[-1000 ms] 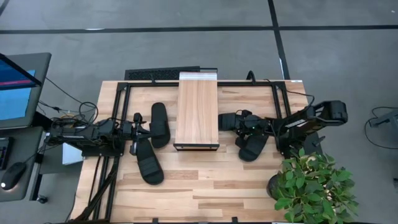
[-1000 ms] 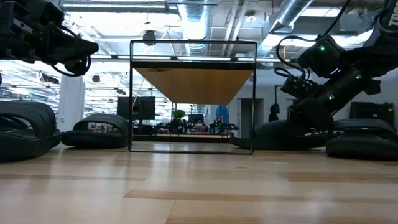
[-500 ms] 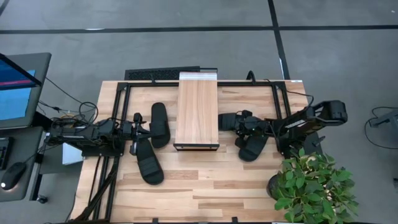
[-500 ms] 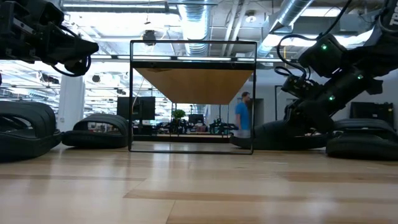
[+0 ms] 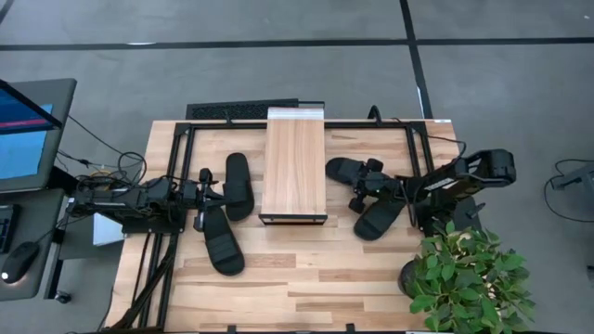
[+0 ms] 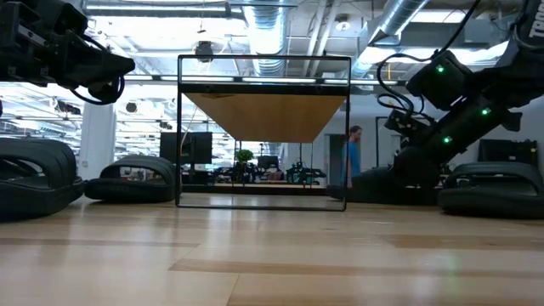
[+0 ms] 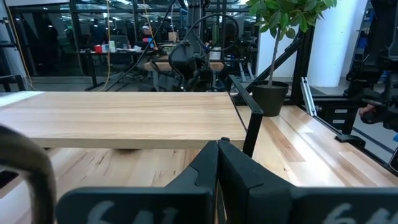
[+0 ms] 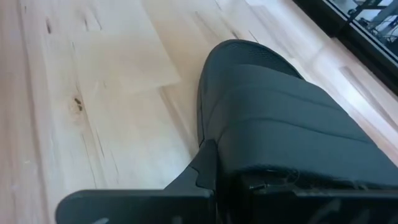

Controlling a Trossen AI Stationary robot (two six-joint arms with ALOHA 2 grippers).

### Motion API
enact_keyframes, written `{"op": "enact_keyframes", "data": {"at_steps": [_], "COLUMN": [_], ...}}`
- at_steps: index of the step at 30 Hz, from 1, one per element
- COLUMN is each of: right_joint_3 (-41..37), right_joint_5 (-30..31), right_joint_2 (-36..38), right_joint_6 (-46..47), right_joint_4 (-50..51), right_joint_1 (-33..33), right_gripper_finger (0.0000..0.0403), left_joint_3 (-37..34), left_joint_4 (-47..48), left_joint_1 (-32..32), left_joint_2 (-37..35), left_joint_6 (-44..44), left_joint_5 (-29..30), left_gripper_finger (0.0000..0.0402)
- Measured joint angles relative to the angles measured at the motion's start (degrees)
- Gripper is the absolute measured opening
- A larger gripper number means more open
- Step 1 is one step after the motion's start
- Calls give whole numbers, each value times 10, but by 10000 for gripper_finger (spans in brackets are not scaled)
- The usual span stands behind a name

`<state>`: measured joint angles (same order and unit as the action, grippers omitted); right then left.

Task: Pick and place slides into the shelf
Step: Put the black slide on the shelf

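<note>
Slide (image 5: 345, 170) clamped by right end effector (image 5: 364, 182) lies lengthwise across the table (toward the shelf (image 5: 295, 167)).

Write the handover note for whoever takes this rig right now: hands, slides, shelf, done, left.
Right hand: shut on the far right slide, just right of the shelf.
Left hand: shut, empty, waiting between the two left slides.
Slides: two left of the shelf, two to its right; the second right slide lies on the table.
Done: nothing shelved; the space under the shelf top shows empty in the low view.
Left: all four slides.
</note>
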<state>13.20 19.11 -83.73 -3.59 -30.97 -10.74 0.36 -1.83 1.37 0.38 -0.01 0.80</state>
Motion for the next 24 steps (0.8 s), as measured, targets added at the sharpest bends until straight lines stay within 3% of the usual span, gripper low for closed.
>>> {"op": "enact_keyframes", "data": {"at_steps": [7, 15, 24], "right_joint_3": [52, 89, 109], "right_joint_5": [-5, 0, 105], "right_joint_2": [37, 115, 188], "right_joint_6": [-37, -59, -61], "right_joint_4": [112, 174, 257], "right_joint_1": [-2, -36, -74], "right_gripper_finger": [3, 2, 2], "left_joint_3": [0, 0, 0], "left_joint_4": [0, 0, 0], "left_joint_1": [0, 0, 0], "left_joint_2": [0, 0, 0], "left_joint_6": [1, -2, 2], "left_joint_5": [0, 0, 0], "left_gripper_finger": [0, 0, 0]}}
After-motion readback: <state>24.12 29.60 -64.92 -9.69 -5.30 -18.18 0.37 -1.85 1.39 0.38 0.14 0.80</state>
